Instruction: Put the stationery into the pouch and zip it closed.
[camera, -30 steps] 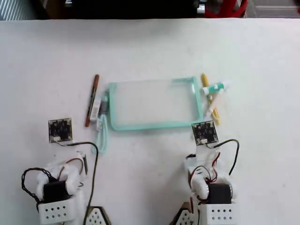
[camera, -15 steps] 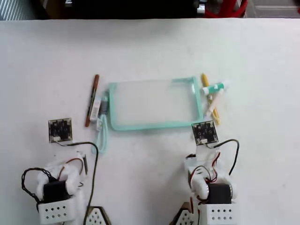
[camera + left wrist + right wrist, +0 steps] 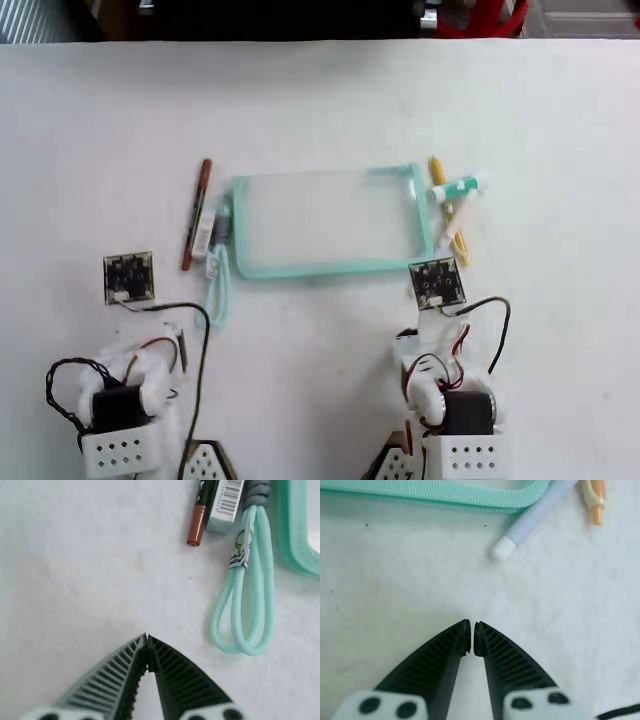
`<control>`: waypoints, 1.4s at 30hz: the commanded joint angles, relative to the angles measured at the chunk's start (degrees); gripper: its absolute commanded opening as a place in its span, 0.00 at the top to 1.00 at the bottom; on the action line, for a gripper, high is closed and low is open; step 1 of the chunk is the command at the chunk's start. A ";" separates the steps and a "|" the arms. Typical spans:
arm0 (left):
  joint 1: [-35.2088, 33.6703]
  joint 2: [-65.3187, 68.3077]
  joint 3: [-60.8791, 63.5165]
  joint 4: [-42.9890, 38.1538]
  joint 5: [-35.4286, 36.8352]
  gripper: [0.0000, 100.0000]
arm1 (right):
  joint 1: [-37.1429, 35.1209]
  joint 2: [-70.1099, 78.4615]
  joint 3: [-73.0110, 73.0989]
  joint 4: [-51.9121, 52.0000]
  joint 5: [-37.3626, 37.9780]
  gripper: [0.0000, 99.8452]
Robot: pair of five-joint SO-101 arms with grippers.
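Nothing has shifted in the last 1 second: left gripper (image 3: pixel 147 645) and right gripper (image 3: pixel 471 636) stay pinched shut and empty by the tabletop's near edge, while the pouch (image 3: pixel 325 220) lies mid-tabletop with a brown pen (image 3: pixel 197 205) and other pens (image 3: pixel 455 187) outside its 2 ends, so packing looks unstarted.

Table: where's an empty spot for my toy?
Bare table beyond the pouch, up to the far edge. Another bare patch between the left arm and right arm. Crowded at the pouch's ends: brown pen and cord loop one end, pens the other.
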 commanded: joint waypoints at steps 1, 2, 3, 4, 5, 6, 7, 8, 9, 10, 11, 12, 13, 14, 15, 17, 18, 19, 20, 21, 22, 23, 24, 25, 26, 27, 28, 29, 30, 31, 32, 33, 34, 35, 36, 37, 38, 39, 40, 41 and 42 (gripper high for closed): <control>-0.22 -0.22 -0.26 0.35 0.62 0.97 | -0.04 0.04 0.26 0.13 -0.26 0.98; -0.22 -0.22 -0.26 0.35 0.62 0.97 | -0.48 0.04 0.26 0.13 -0.09 0.98; -0.22 -0.22 -0.26 0.35 0.62 0.97 | -1.36 0.04 0.26 0.13 -0.09 0.98; -0.22 -0.22 -0.26 0.35 0.62 0.97 | -2.15 0.04 0.26 0.13 -0.26 0.98; -0.22 -0.22 -0.26 0.35 0.62 0.97 | -2.95 0.04 0.26 0.13 -0.26 0.98; -0.22 -0.22 -0.26 0.35 0.62 0.97 | -3.56 0.04 0.26 0.13 -0.26 0.98; -0.22 -0.22 -0.26 0.35 0.62 0.97 | -4.18 0.04 0.26 0.13 -0.26 0.98; -0.22 -0.22 -0.26 0.35 0.62 0.97 | -4.53 0.04 0.26 0.13 -0.26 0.98; -0.22 -0.22 -0.26 0.35 0.62 0.97 | -4.62 0.04 0.26 0.13 -0.26 0.98; -0.22 -0.22 -0.26 0.35 0.62 0.97 | -4.62 0.04 0.26 0.13 -0.44 0.98; -0.22 -0.22 -0.26 0.35 0.62 0.97 | -4.70 0.04 0.26 0.13 -0.44 0.98; -0.22 -0.22 -0.26 0.35 0.62 0.97 | -4.70 0.04 0.26 0.13 -0.44 0.98; -0.22 -0.22 -0.26 0.35 0.62 0.97 | -4.70 0.04 0.26 0.22 -0.44 0.98; -0.22 -0.22 -0.26 0.35 0.62 0.97 | -4.70 0.04 0.26 0.22 -0.44 0.98; -0.22 -0.22 -0.26 0.35 0.62 0.97 | -4.70 0.04 0.26 0.22 -0.44 0.98; -0.22 -0.22 -0.26 0.35 0.62 0.97 | -4.70 0.04 0.26 0.22 -0.44 0.98; -0.22 -0.22 -0.26 0.35 0.62 0.97 | -4.70 0.04 0.26 0.22 -0.44 0.98; -0.22 -0.22 -0.26 0.35 0.62 0.97 | -4.70 0.04 0.26 0.22 -0.44 0.98; -0.22 -0.22 -0.26 0.35 0.62 0.97 | -4.70 0.04 0.26 0.22 -0.44 0.98; -0.22 -0.22 -0.26 0.35 0.62 0.97 | -4.70 0.04 0.26 0.22 -0.44 0.98; -0.13 -0.22 -0.26 0.35 0.62 0.97 | -4.70 0.04 0.26 0.22 -0.44 0.98; -0.13 -0.22 -0.26 0.35 0.62 0.97 | -4.70 0.04 0.26 0.22 -0.44 0.98; -0.13 -0.22 -0.26 0.35 0.62 0.97 | -4.70 0.04 0.26 0.22 -0.44 0.98; -0.13 -0.22 -0.26 0.35 0.62 0.97 | -4.70 0.04 0.26 0.22 -0.35 0.97; -0.13 -0.22 -0.26 0.35 0.62 0.97 | -4.97 0.04 0.26 0.04 -0.09 0.97; -0.13 -0.22 -0.26 0.35 0.62 0.97 | -5.93 -0.04 0.26 -0.57 -0.09 0.97; -0.13 -0.22 -0.26 0.35 0.62 0.97 | -7.25 -0.04 0.26 -1.54 -0.09 0.97; -0.13 -0.22 -0.26 0.35 0.62 0.97 | -8.04 -0.04 0.26 -2.59 -0.26 0.97; -0.13 -0.22 -0.26 0.35 0.62 0.97 | -8.57 -0.04 0.26 -3.03 -0.26 0.97; -0.13 -0.22 -0.26 0.35 0.62 0.97 | -8.57 -0.04 0.26 -3.03 -0.26 0.97; -0.13 -0.22 -0.26 0.35 0.62 0.97 | -8.57 -0.04 0.26 -2.95 -0.26 0.97; -0.13 -0.22 -0.26 0.35 0.62 0.97 | -8.57 0.04 0.26 -2.95 -0.18 0.97; -0.13 -0.22 -0.26 0.35 0.62 0.97 | -8.66 0.04 0.26 -2.95 -0.09 0.97; -0.13 -0.22 -0.26 0.35 0.62 0.97 | -8.84 0.04 0.26 -2.95 -0.09 0.97; -0.13 -0.22 -0.26 0.35 0.62 0.97 | -8.92 0.04 0.26 -2.95 -0.09 0.97; -0.13 -0.22 -0.26 0.35 0.62 0.97 | -8.92 0.04 0.26 -2.95 -0.09 0.97; -0.13 -0.22 -0.26 0.35 0.62 0.97 | -8.92 0.04 0.26 -3.03 -0.09 0.97; -0.13 -0.22 -0.26 0.35 0.62 0.97 | -8.92 0.04 0.26 -3.03 -0.09 0.97; -0.13 -0.22 -0.26 0.35 0.62 0.97 | -8.92 0.04 0.26 -3.03 -0.09 0.97; -0.13 -0.22 -0.26 0.35 0.62 0.97 | -8.92 0.04 0.26 -2.95 -0.09 0.97; -0.13 -0.22 -0.26 0.35 0.62 0.97 | -8.92 0.04 0.26 -2.95 -0.09 0.97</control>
